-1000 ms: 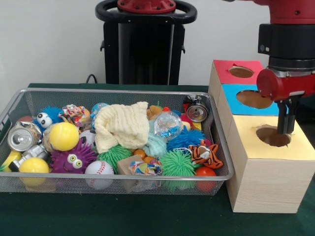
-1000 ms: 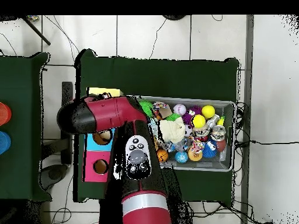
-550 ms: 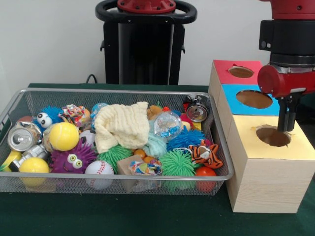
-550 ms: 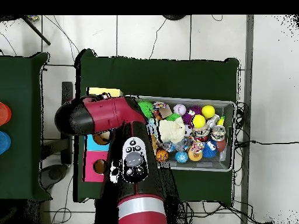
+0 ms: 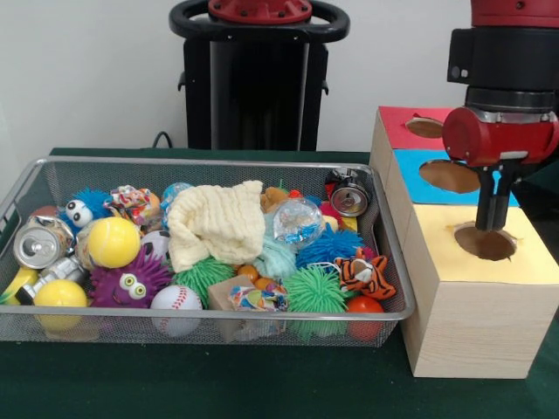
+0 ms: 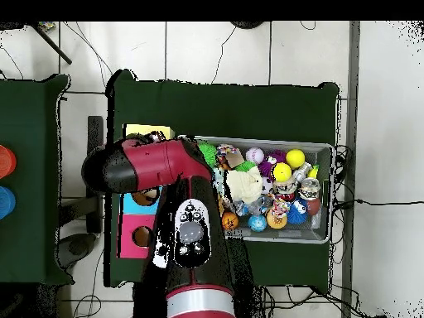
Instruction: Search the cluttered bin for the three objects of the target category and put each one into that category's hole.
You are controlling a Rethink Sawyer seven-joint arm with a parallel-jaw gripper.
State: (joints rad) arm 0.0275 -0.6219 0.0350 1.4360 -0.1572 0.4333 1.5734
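My gripper (image 5: 492, 223) hangs just above the hole (image 5: 486, 242) in the yellow top of the wooden box (image 5: 472, 323). It is closed, and nothing shows between its fingers. The box also has a blue section (image 5: 445, 176) and a red section (image 5: 421, 127), each with its own hole. To the box's left, the wire bin (image 5: 210, 325) is full of toys: a cream cloth (image 5: 214, 223), a yellow ball (image 5: 113, 242), a baseball (image 5: 175, 299), a tiger toy (image 5: 365, 273), spiky balls and cans. In the overhead view the arm (image 6: 153, 164) hides the gripper and most of the box.
The bin's rim (image 5: 395, 253) stands close to the box's left wall. A black stand (image 5: 258, 78) rises behind the bin. In the overhead view, green cloth (image 6: 248, 108) lies beyond the bin (image 6: 325, 151), and a second green table (image 6: 29, 124) sits at the left.
The gripper has drifted a little to the left over the yellow hole and risen slightly. The bin's contents have not moved.
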